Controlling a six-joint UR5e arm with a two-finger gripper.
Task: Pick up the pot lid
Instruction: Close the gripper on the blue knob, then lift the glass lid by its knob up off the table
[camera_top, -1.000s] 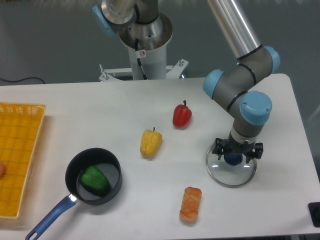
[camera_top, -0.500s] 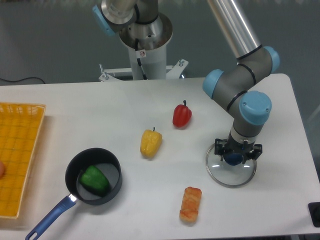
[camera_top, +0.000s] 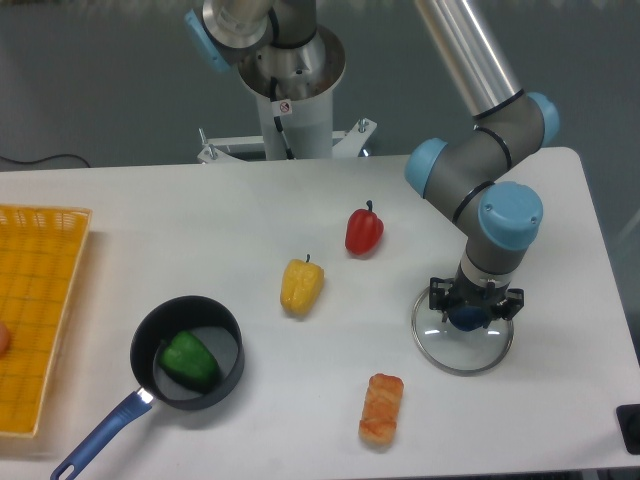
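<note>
Reaching for the target looks done, with the lift left to do. Left to right, a pan (camera_top: 226, 352) holding a green pepper (camera_top: 190, 358) sits toward the counter's (camera_top: 200, 240) front-left corner, then come a yellow pepper (camera_top: 301, 286), a red pepper (camera_top: 364, 231) and a brown object (camera_top: 381, 409) near the front edge, none seeming in the way; toward the right edge lies the pot lid (camera_top: 462, 356) under the pincer (camera_top: 475, 304), whose closure I cannot tell.

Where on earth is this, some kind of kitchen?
Probably a robotics lab dressed with kitchen things: a robot arm reaches over a white table that holds a pan and a yellow pepper.
</note>
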